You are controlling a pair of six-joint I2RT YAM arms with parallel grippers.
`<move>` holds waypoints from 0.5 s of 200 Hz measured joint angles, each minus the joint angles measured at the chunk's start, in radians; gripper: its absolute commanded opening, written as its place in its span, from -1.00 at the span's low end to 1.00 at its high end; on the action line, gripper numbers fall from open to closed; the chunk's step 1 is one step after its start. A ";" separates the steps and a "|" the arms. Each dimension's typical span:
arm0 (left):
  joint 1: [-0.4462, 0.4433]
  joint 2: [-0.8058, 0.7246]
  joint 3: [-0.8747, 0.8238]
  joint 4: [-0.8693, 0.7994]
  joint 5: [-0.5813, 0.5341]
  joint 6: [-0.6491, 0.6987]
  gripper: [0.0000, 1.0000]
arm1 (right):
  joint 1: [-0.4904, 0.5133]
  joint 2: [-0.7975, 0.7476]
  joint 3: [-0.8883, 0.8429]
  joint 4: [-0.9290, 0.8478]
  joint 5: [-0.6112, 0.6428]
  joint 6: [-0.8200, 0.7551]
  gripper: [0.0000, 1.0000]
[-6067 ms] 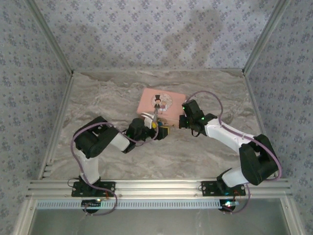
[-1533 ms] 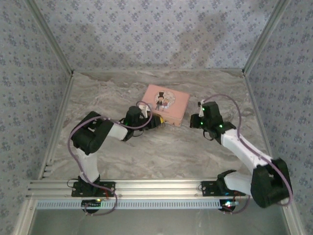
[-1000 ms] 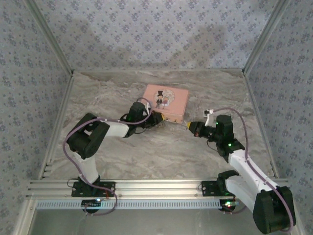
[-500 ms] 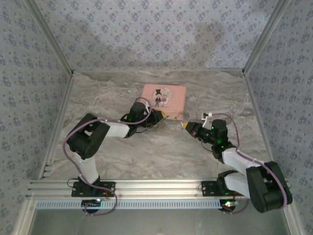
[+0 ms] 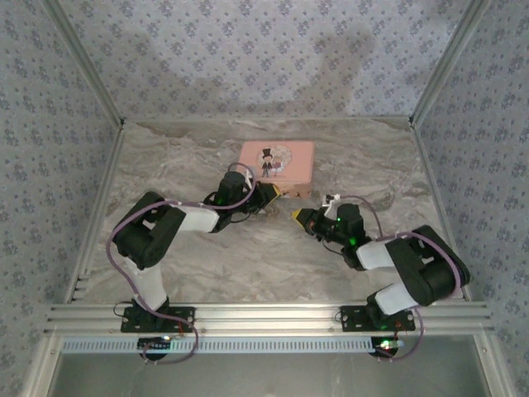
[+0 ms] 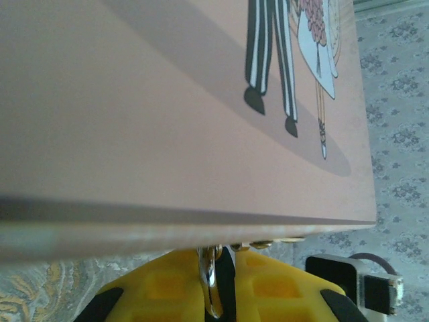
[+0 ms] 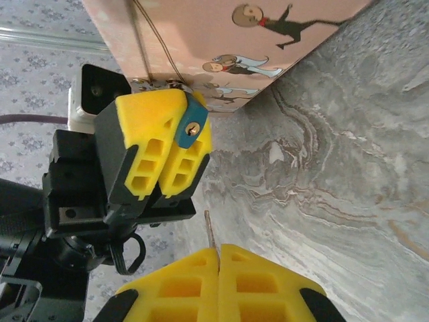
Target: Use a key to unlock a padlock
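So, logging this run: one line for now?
left gripper: shut on small blue padlock at pink tin | right gripper: shut on thin silvery metal key | key: short of keyhole

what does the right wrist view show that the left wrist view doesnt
Right wrist: the key poking out of the shut right claw, apart from the padlock, whose blue body and keyhole sit in the left claw.
Left wrist: the silvery shackle up close at the edge of the tin, and the cartoon couple's legs on the lid.
Both: the pink tin, the marble table and the left claw's yellow fingers.
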 measured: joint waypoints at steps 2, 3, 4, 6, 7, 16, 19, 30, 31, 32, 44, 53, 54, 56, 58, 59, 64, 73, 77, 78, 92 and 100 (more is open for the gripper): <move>0.000 0.000 0.000 0.001 0.000 -0.002 -0.87 | 0.002 0.007 0.002 0.008 0.002 0.005 -1.00; 0.000 0.000 0.000 0.001 0.000 -0.002 -0.87 | 0.002 0.009 0.002 0.010 0.002 0.006 -1.00; 0.000 0.000 0.000 0.002 0.000 -0.003 -0.87 | 0.003 0.012 0.004 0.014 0.002 0.005 -1.00; 0.000 0.000 0.000 0.003 0.000 -0.005 -0.87 | 0.004 0.016 0.005 0.019 0.003 0.006 -1.00; 0.000 0.000 0.000 0.003 0.000 -0.005 -0.87 | 0.005 0.020 0.006 0.024 0.003 0.010 -1.00; 0.000 0.000 0.000 0.006 0.002 -0.009 -0.87 | 0.006 0.043 0.013 0.055 0.007 0.020 -1.00; 0.000 0.000 0.000 0.007 0.002 -0.010 -0.87 | 0.006 0.051 0.016 0.068 0.010 0.023 -1.00; 0.000 0.000 0.000 0.009 0.003 -0.012 -0.87 | 0.006 0.080 0.025 0.109 0.013 0.037 -1.00; 0.000 0.000 0.000 0.009 0.003 -0.012 -0.87 | 0.006 0.082 0.026 0.111 0.014 0.037 -1.00; 0.000 0.000 0.000 0.009 0.003 -0.012 -0.87 | 0.006 0.086 0.027 0.114 0.015 0.038 -1.00; 0.000 0.000 0.000 0.010 0.003 -0.012 -0.87 | 0.006 0.116 0.038 0.149 0.018 0.050 -1.00; 0.000 0.000 0.000 0.010 0.003 -0.012 -0.87 | 0.006 0.136 0.046 0.169 0.018 0.059 -1.00; 0.000 0.000 -0.001 0.010 0.003 -0.013 -0.87 | 0.006 0.140 0.048 0.173 0.018 0.061 -1.00; 0.000 0.000 -0.001 0.010 0.003 -0.013 -0.87 | 0.006 0.145 0.050 0.179 0.018 0.063 -1.00; 0.000 0.000 -0.001 0.010 0.003 -0.013 -0.87 | 0.006 0.148 0.051 0.182 0.018 0.063 -1.00; 0.000 0.000 -0.001 0.010 0.003 -0.013 -0.87 | 0.006 0.151 0.052 0.185 0.018 0.065 -1.00; 0.000 0.000 -0.002 0.011 0.004 -0.013 -0.87 | 0.006 0.162 0.056 0.195 0.018 0.066 -1.00; 0.000 0.000 -0.003 0.012 0.004 -0.013 -0.86 | 0.006 0.177 0.063 0.211 0.018 0.072 -1.00; 0.000 0.000 -0.004 0.012 0.004 -0.013 -0.86 | 0.006 0.184 0.065 0.217 0.018 0.076 -1.00; 0.000 0.000 -0.004 0.012 0.004 -0.013 -0.86 | 0.006 0.185 0.066 0.219 0.018 0.076 -1.00; 0.000 0.000 -0.006 0.013 0.004 -0.013 -0.86 | 0.006 0.194 0.069 0.233 0.018 0.084 -1.00; 0.000 0.000 -0.006 0.013 0.005 -0.013 -0.86 | 0.006 0.200 0.070 0.245 0.017 0.088 -1.00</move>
